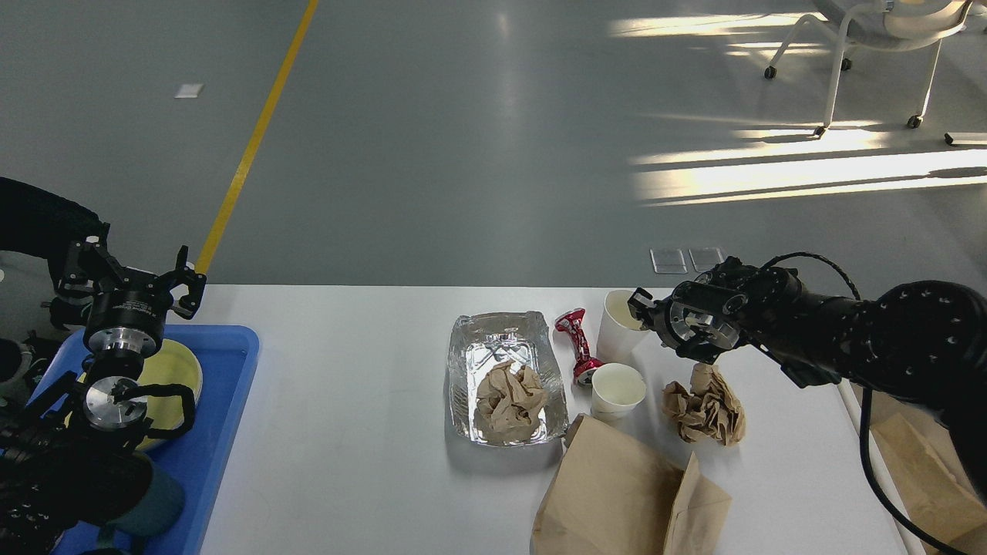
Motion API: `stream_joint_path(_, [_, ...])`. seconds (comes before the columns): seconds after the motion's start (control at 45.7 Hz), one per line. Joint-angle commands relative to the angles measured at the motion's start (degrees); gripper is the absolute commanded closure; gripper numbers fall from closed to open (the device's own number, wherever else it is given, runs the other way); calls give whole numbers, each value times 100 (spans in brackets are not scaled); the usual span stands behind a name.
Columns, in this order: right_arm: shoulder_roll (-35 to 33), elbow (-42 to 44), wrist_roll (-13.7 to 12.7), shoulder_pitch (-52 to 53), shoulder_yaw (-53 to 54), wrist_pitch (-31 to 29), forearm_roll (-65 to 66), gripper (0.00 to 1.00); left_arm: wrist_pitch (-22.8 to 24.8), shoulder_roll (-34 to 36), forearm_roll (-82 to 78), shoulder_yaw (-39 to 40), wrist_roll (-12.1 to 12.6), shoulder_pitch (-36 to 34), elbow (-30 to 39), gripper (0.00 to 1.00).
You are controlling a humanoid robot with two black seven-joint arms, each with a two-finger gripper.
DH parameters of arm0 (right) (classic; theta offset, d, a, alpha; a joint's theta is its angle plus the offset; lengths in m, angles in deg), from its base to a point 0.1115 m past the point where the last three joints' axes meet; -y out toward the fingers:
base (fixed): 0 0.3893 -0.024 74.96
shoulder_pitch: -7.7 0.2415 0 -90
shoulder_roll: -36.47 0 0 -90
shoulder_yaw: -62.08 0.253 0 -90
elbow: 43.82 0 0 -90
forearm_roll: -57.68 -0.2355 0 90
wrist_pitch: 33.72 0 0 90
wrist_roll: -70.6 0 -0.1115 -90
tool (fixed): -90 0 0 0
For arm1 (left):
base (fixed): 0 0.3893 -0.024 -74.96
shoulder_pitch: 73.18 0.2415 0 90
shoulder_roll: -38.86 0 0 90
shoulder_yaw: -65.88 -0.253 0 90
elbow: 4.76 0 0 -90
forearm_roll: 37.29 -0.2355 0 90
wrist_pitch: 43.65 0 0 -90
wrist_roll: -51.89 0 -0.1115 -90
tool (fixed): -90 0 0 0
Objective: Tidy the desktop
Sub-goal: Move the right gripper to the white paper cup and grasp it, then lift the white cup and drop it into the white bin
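Note:
The white desktop (347, 432) carries a foil tray (470, 370) holding crumpled brown paper (509, 401), a crushed red can (578, 347), two white paper cups, a second crumpled brown paper (705, 405) and a flat brown paper bag (624, 501). My right gripper (641, 310) is at the rim of the far cup (619, 335), which leans toward it; the fingers look closed on the rim. The near cup (619, 389) stands upright. My left gripper (135, 270) is open and empty above the blue tray (224, 432).
A yellow-green dish (181, 370) lies in the blue tray at the desktop's left end. A white bin with brown paper inside (925, 478) sits below the right table edge. A white wheeled chair (871, 38) stands far back right on the grey floor.

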Motion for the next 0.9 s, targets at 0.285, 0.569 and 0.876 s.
stream_joint_path(0.285, [-1193,-1693,-41,1537,-36,-35,-17,100,0,0,-3,2,0,0,0,4])
stream_joint_path(0.569, [-2758,-2529,-41,3312,-89,-1185,27,100,0,0,6,2,0,0,0,4])
stream_joint_path(0.876, [-3435,-2495,-49,3771,-264,-1820,62,100,0,0,-3,2,0,0,0,4])
